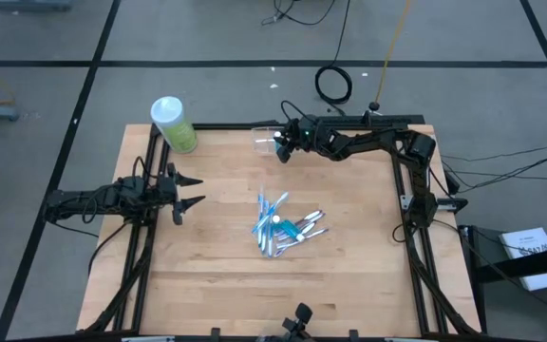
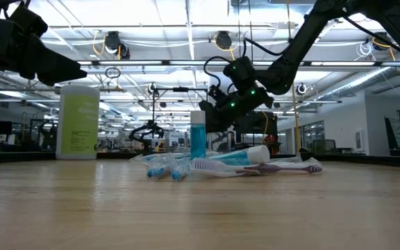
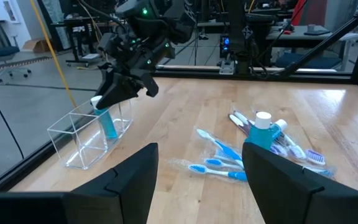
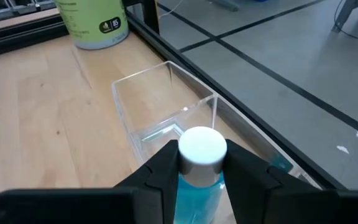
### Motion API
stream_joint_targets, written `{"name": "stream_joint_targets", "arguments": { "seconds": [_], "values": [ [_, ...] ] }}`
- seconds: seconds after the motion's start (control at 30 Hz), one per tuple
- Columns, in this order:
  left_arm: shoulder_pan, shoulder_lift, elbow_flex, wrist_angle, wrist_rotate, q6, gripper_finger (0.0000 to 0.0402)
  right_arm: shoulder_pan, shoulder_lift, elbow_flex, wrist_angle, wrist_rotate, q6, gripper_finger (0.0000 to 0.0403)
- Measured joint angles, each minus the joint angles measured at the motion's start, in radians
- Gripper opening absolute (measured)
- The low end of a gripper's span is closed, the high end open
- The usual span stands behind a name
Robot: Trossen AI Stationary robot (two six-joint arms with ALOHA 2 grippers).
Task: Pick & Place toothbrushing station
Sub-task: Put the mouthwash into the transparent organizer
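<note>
The right end effector [image 4: 201, 171] pinches a blue tube [image 4: 199, 180] by its white cap over the clear cup [image 4: 166, 106] at the counter's far edge. The left wrist view shows the tube's lower end inside the cup.

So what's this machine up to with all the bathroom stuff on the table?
The right gripper holds a small blue bottle with a white cap over a clear plastic box at the table's far edge. A heap of blue, white and purple toothbrushes and tubes waits mid-table. The left gripper hangs open at the table's left side.
</note>
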Motion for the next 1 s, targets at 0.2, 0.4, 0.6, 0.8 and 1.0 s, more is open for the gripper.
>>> {"name": "stream_joint_targets", "arguments": {
  "seconds": [0.2,0.4,0.6,0.8,1.0],
  "values": [
    [0.000,0.000,0.000,0.000,0.000,0.000,0.0241,0.000,0.000,0.000,-0.003,-0.001,0.000,0.0126],
    [0.000,0.000,0.000,0.000,0.000,0.000,0.0241,0.003,0.000,0.000,-0.004,-0.001,0.000,0.0137],
    [0.000,0.000,0.000,0.000,0.000,0.000,0.0241,0.006,-0.018,0.000,-0.018,-0.004,-0.009,0.0139],
    [0.000,0.000,0.000,0.000,0.000,0.000,0.0241,0.007,-0.087,0.000,-0.059,-0.004,-0.026,0.0139],
    [0.000,0.000,0.000,0.000,0.000,0.000,0.0241,0.012,-0.155,-0.002,-0.126,-0.004,-0.031,0.0139]
  ]
}}
